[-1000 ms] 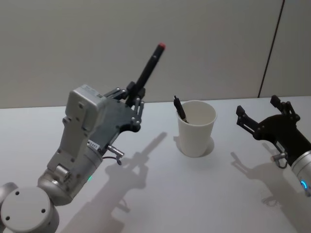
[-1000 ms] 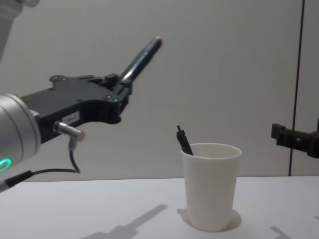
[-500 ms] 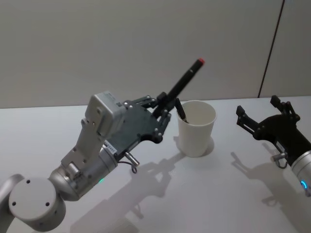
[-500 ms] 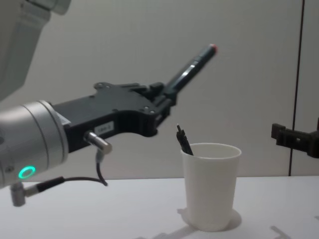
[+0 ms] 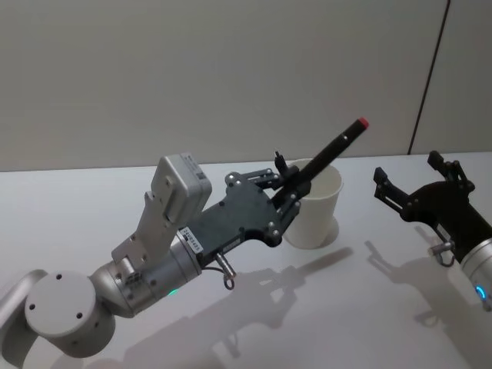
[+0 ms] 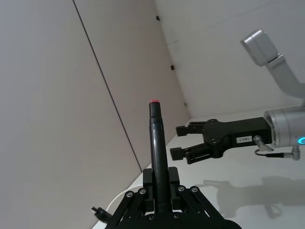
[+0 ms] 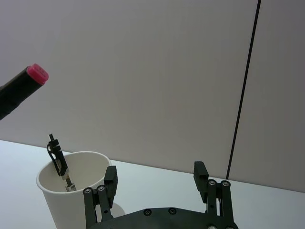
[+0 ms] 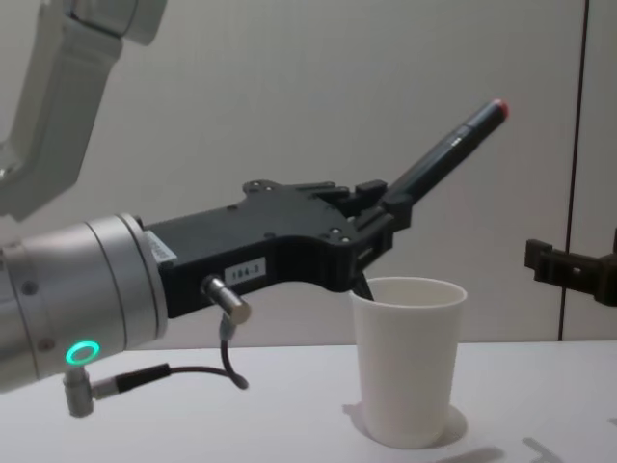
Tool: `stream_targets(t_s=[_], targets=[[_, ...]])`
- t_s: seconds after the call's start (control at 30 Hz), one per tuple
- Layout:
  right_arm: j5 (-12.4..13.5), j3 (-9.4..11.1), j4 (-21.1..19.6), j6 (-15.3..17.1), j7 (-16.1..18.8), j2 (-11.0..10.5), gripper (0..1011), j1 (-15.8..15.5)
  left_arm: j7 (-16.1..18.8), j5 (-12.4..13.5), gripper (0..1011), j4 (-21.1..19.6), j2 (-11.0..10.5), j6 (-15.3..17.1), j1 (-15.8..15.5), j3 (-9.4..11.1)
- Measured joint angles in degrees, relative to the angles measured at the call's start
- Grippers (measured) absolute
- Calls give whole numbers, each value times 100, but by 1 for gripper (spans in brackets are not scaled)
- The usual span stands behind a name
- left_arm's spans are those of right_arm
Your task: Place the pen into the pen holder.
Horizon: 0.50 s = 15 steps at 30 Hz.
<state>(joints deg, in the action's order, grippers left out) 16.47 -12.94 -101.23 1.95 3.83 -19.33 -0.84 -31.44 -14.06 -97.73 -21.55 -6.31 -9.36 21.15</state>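
Above the plain white paper cup (image 5: 320,217), the black red-capped pen (image 5: 332,151) is held tilted, clamped in the left claw (image 5: 290,187). The right claw (image 5: 409,171) is seen spread open, right of the cup.

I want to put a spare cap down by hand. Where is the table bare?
Bare table lies between the pen holder and the open right claw, and in front of the holder. Crowded: the holder's left side, where the left claw holds the pen above it.

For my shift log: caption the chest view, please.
Left gripper holds the red-tipped pen tilted above the pen holder; right gripper at the right edge.
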Motion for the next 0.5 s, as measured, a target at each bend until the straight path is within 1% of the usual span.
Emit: stream_targets(t_s=[0.07,0.27,0.43,0.5], targets=[[0,0,0,0,0,0,1001,0,-125,-54,189,43,16,-13,-23,13],[48,6,-22,11,40,-3,1001,-2,-281,-123,189,96,37,-27,-54,31],[250,39,-112,92,208,-41,1001,-24,-369,-165,189,126,49,-37,-71,39],[399,65,-179,167,306,-77,1001,-42,-404,-179,189,138,54,-39,-77,45]])
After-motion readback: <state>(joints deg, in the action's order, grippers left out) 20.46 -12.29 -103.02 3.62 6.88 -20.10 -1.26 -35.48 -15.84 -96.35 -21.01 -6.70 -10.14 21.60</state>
